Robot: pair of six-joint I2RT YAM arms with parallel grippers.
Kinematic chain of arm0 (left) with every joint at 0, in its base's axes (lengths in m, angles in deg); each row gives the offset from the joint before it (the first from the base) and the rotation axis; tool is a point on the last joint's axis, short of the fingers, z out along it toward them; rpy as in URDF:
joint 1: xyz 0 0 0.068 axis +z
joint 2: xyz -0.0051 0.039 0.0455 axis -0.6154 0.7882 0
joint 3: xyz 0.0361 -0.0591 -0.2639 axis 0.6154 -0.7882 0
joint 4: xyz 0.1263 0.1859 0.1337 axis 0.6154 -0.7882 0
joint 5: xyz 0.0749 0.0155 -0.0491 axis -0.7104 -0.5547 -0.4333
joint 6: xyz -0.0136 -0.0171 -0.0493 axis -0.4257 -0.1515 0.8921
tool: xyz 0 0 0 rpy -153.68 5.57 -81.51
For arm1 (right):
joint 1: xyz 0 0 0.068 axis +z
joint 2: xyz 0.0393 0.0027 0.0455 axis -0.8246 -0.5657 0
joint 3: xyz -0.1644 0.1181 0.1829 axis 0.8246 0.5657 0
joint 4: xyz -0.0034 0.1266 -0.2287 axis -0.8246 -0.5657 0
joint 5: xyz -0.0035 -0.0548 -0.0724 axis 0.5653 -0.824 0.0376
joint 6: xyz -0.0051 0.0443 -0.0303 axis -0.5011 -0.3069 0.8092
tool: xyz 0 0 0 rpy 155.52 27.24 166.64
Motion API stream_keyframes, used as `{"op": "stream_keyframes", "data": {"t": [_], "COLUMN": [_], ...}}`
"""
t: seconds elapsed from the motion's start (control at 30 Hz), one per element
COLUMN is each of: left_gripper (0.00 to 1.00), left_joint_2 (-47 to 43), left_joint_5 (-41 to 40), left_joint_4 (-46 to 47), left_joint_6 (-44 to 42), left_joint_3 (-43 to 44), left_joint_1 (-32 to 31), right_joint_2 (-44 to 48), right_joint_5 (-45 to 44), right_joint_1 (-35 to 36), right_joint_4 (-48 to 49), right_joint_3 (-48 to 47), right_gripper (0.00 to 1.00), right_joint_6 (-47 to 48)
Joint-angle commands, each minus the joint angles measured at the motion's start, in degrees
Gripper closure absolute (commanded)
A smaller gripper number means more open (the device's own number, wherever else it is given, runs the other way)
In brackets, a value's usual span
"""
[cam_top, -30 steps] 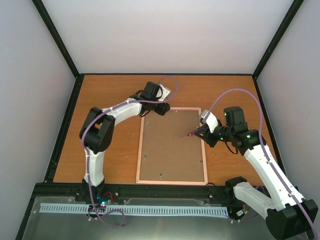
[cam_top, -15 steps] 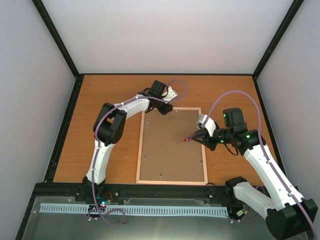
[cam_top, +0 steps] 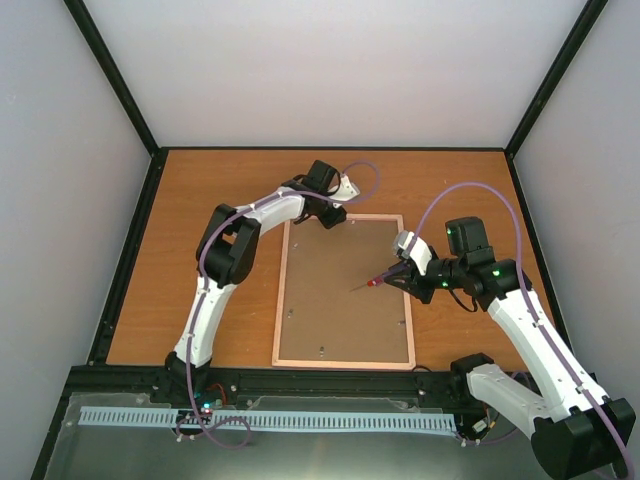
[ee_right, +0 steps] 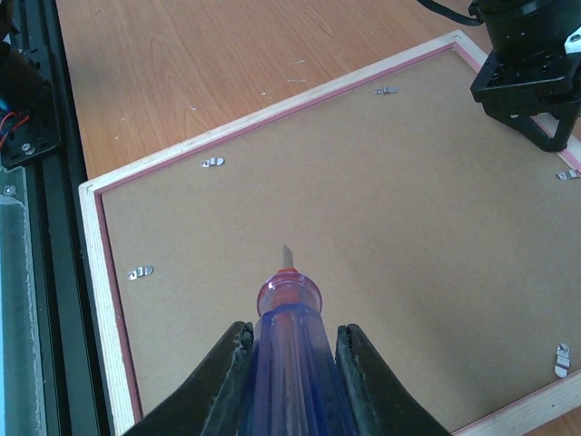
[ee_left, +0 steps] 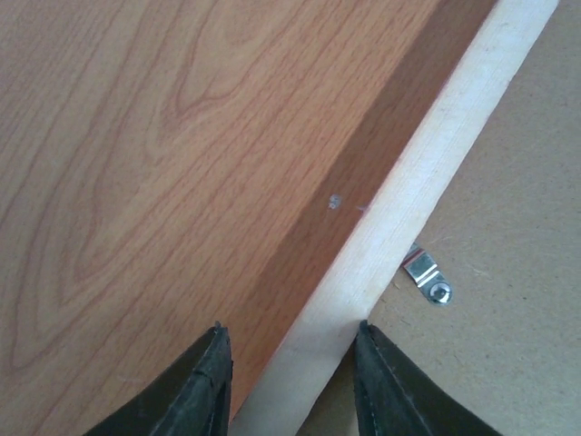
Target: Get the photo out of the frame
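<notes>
Unclipping step: my left gripper (ee_left: 290, 329) straddles the frame (ee_left: 436, 154) rail, pinch unclear. My right gripper (ee_right: 292, 331) clenches the screwdriver (ee_right: 289, 295); next, tip to the clip (ee_right: 139, 272) ahead-left.

frame (cam_top: 330, 320) lying flat, back facing up, brown hardboard panel showing, pale wood edging, metal clips (ee_right: 211, 163) seemingly pinning panel

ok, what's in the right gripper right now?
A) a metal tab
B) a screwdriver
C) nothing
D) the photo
B: the right gripper is shut on the screwdriver, whose tip points at the brown back of the frame.
</notes>
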Motion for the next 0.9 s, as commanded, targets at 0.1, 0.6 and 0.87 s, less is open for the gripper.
{"op": "stream_keyframes", "data": {"t": [0.1, 0.6, 0.87], "left_gripper": [0.68, 0.85, 0.86], "left_joint_2": [2.48, 3.77, -15.49], "left_joint_5": [-0.41, -4.98, -3.74], "left_joint_4": [-4.49, -14.81, -4.84], "left_joint_6": [1.12, 23.15, 37.61], "left_joint_3": [1.77, 4.35, -27.13], "left_joint_1": [3.48, 17.40, 17.56], "right_joint_2": [0.83, 1.02, 0.64], "right_joint_5": [0.87, 0.31, -0.52], "right_joint_1": [-0.17, -0.22, -0.14], "right_joint_4": [0.26, 1.14, 1.60], "right_joint_3": [-2.17, -1.77, -1.41], "right_gripper": [0.97, 0.97, 0.97], "right_joint_6": [0.50, 0.20, 0.53]}}
